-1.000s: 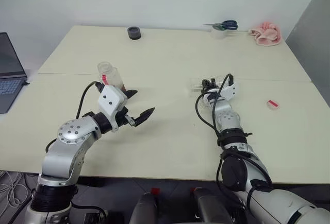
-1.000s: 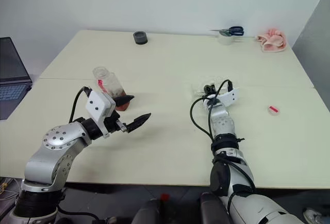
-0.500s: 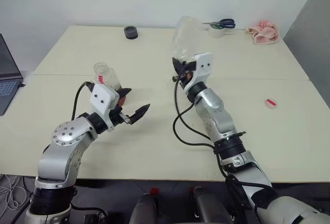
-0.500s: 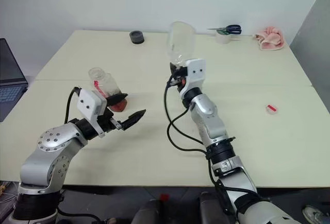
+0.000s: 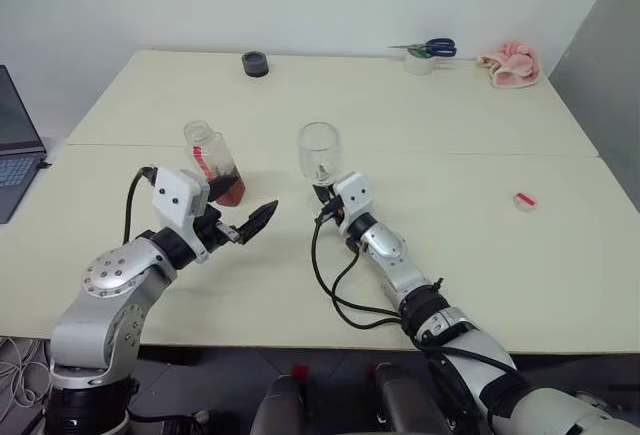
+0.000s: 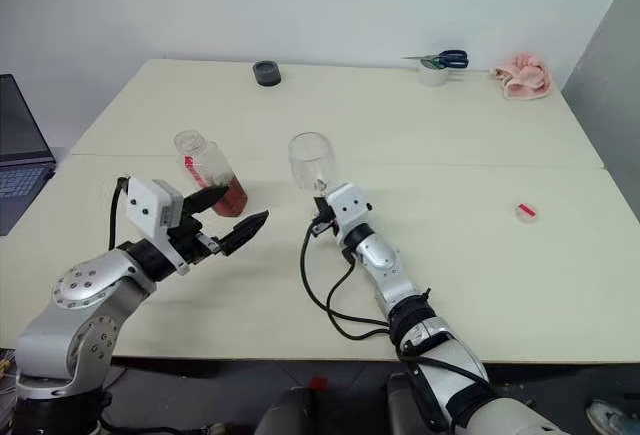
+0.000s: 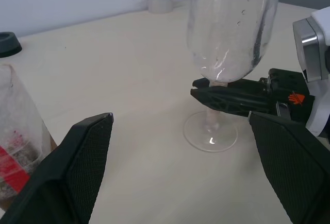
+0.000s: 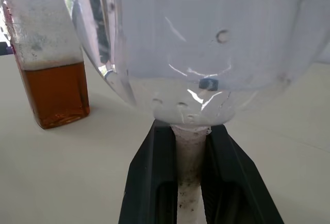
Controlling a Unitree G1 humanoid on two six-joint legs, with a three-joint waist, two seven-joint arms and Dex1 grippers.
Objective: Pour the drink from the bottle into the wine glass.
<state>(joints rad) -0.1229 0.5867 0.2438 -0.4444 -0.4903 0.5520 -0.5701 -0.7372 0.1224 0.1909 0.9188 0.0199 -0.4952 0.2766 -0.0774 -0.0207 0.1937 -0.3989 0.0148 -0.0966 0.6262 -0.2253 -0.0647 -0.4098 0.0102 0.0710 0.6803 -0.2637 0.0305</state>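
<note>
Table (image 5: 480, 165), pale cream and made of two tops butted along a seam, carries everything here. Clock directions below are read in the head views from the table's middle.

The left gripper (image 5: 243, 221) sits at about eight o'clock, its two black fingers spread wide with nothing between them, just beside the bottle and pointing toward the glass.

The right gripper (image 5: 326, 198), just below centre at about six o'clock, is clamped tight on the thin stem of the wine glass (image 5: 318, 149); the right wrist view shows both fingers pressed against the stem directly under the bowl.

The wine glass is clear and colourless, with a rounded bowl, a slim stem and a round foot (image 7: 211, 137). It stands upright, long axis vertical and mouth up; the left wrist view shows the foot flat on the table. The bowl is speckled with droplets.

The bottle (image 5: 213, 160) stands at about nine o'clock, near the glass but apart from it. It is clear plastic with a squarish body and a red strip down its side, upright or nearly so, its mouth uncapped. The drink (image 8: 55, 94), reddish-brown and translucent, fills roughly its lower part.

A small red-and-white cap (image 5: 527, 201) lies at three o'clock, well apart from both.
</note>
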